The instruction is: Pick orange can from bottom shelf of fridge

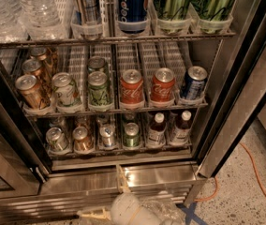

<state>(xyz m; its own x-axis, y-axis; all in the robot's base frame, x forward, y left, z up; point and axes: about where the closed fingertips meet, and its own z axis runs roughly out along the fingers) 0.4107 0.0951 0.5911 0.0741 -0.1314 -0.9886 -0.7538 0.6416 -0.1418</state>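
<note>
orange can (82, 139) second from left at the front of the bottom shelf (123, 154) in the fridge (245, 102), tool (99, 191) low before the steel base panel (161, 175), spread wide, holding nothing

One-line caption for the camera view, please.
Open gripper hovers by the fridge base, below the bottom shelf holding the orange can, second from left.
</note>
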